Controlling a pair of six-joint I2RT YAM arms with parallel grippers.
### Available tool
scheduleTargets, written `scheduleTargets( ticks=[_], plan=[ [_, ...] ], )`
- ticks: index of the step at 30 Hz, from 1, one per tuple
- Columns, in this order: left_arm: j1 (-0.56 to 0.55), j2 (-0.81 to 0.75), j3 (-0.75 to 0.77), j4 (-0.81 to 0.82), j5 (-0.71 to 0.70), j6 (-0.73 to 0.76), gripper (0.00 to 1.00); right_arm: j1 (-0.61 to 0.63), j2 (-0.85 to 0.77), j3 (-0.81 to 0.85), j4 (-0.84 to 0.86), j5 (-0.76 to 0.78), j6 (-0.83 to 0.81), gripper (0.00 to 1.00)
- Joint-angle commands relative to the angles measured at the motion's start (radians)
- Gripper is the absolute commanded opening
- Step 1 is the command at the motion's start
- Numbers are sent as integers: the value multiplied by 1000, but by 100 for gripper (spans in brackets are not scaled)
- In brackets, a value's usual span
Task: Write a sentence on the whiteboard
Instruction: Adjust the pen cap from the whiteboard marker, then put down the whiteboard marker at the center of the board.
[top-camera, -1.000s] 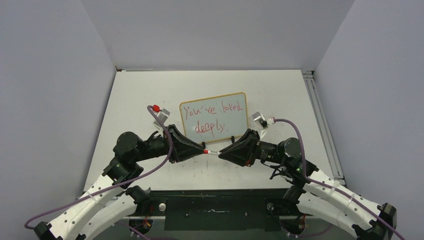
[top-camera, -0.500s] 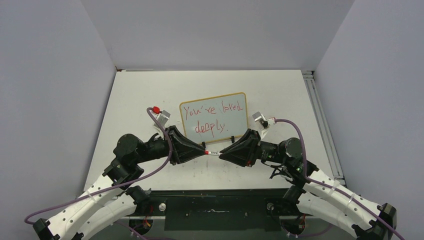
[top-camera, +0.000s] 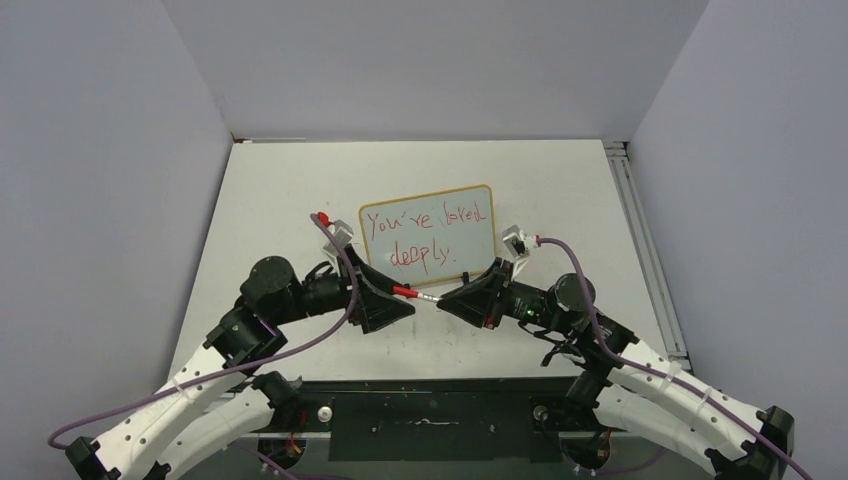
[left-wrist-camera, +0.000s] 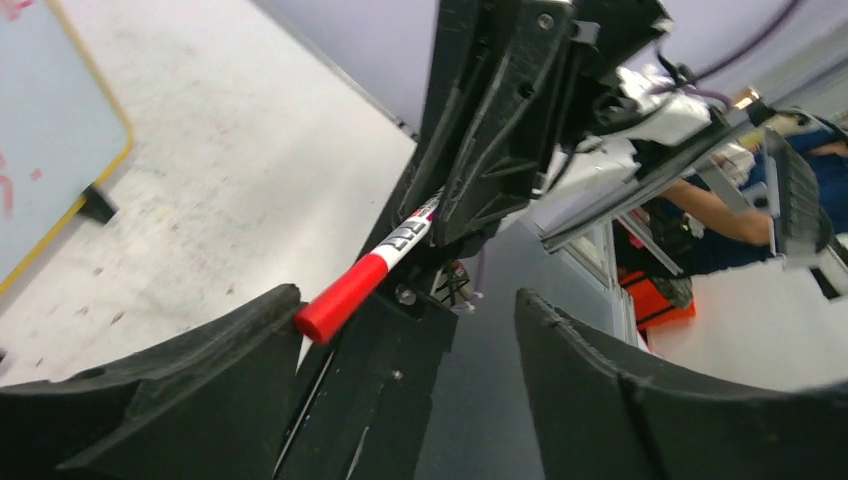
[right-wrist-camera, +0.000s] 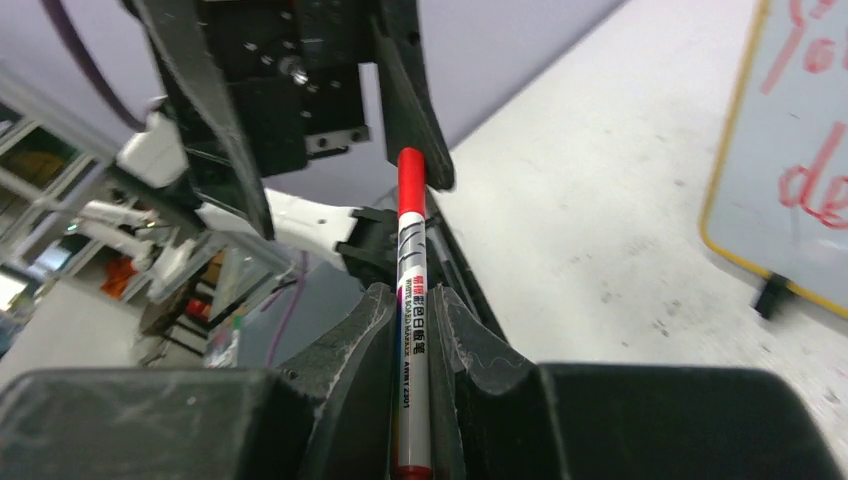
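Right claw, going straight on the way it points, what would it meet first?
Probably the open left claw opposite; the red-capped marker the right claw grips would get there first.

You have open table (top-camera: 300, 180) across the upper frame above the whiteboard (top-camera: 478, 255) and along both its sides. Lower centre is tight: the left gripper (top-camera: 400, 303) and right gripper (top-camera: 447, 297) meet nose to nose just below the board, with the marker (top-camera: 418, 294) in the right one's grip spanning the gap into the left one's parted jaws.
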Motion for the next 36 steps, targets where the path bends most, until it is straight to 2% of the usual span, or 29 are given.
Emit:
scheduleTargets(
  ticks=[1, 4, 6, 10, 15, 20, 24, 28, 36],
  plan=[
    [106, -22, 110, -207, -41, 144, 80, -5, -32, 23, -238, 224, -101, 5],
    [191, -50, 132, -301, -116, 230, 92, -5, -27, -2, -357, 275, -120, 5],
    [245, -67, 141, -346, -150, 288, 94, -4, -8, -29, -395, 294, -126, 5],
    [313, -91, 129, -408, -306, 363, 95, -2, 46, -89, -405, 293, -132, 5],
    [321, -118, 50, -438, -594, 414, 96, -3, 163, -145, -336, 232, -123, 5],
    [331, -133, -30, -437, -680, 412, 97, -6, 267, -158, -312, 226, -125, 8],
    [345, -120, -25, -440, -699, 413, 97, -9, 333, -154, -344, 282, -130, 18],
    [362, -111, -24, -445, -693, 410, 97, -11, 381, -144, -376, 341, -126, 34],
    [392, -95, -26, -452, -677, 407, 96, -11, 345, -105, -458, 495, -135, 76]
  ],
)
